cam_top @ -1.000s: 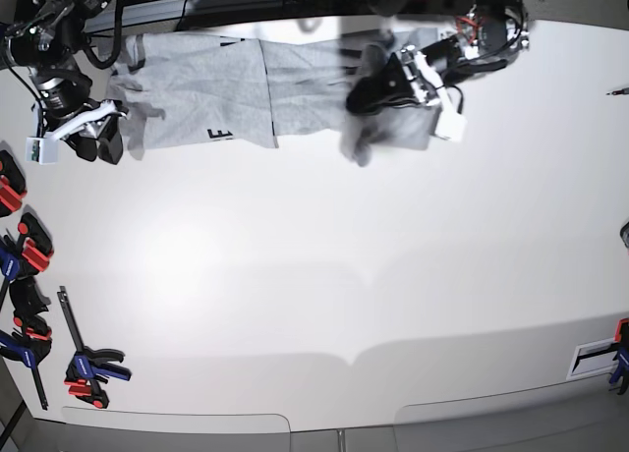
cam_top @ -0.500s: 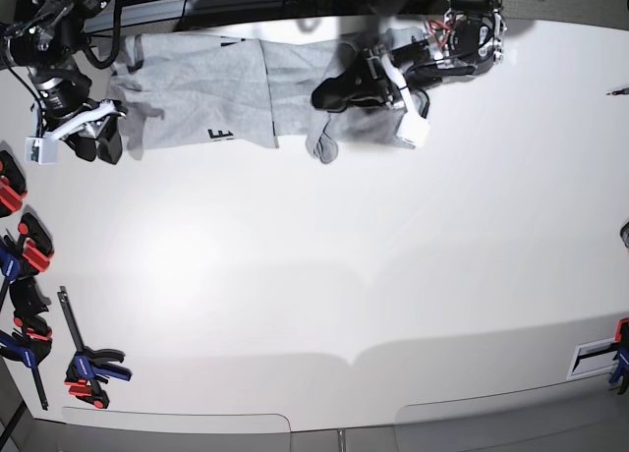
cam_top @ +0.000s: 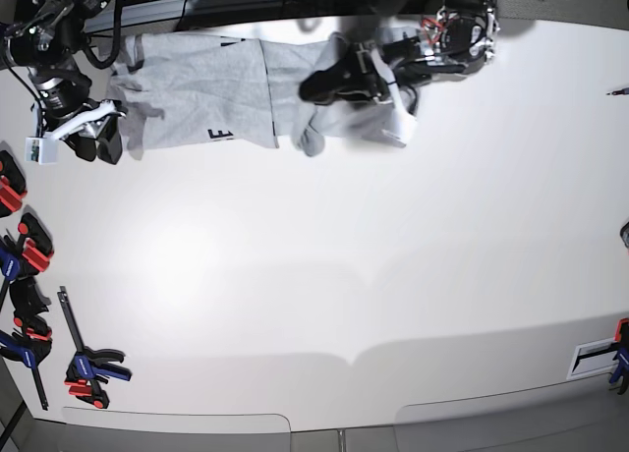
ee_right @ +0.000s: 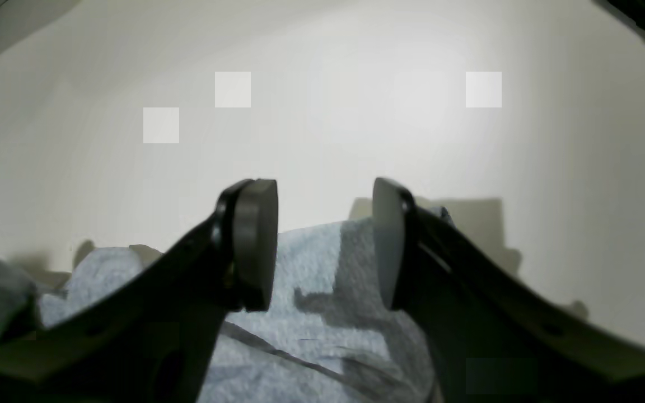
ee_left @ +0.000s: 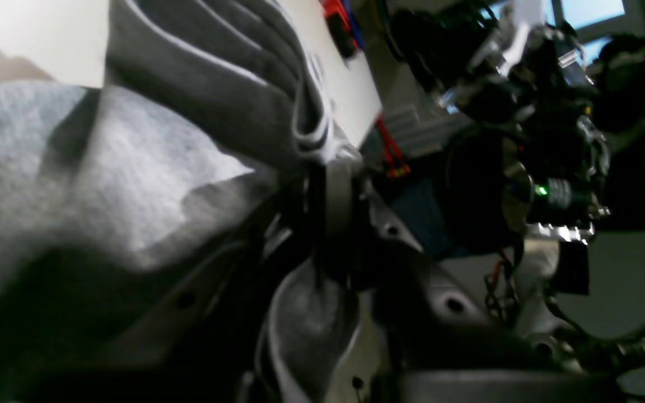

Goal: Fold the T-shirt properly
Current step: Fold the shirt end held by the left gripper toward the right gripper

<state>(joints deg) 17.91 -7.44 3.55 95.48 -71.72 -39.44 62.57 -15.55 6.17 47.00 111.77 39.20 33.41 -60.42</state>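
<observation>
Cloth of the T-shirt [cam_top: 206, 88] stays pinched in our left gripper [cam_top: 319, 84] while our right gripper [ee_right: 322, 240], fingers spread, waits at its far edge, so we lay the fold flat.

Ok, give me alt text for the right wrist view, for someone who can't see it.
The right gripper hangs open, its two dark fingers apart and empty above a rumpled edge of the grey T-shirt, with the bare white table beyond.

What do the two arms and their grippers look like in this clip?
Both arms are black with white end pieces and loose black cables. The right gripper has black curved fingers with flat grey pads. The left gripper looks the same; red wiring shows near its base, and a green light on the right arm.
</observation>
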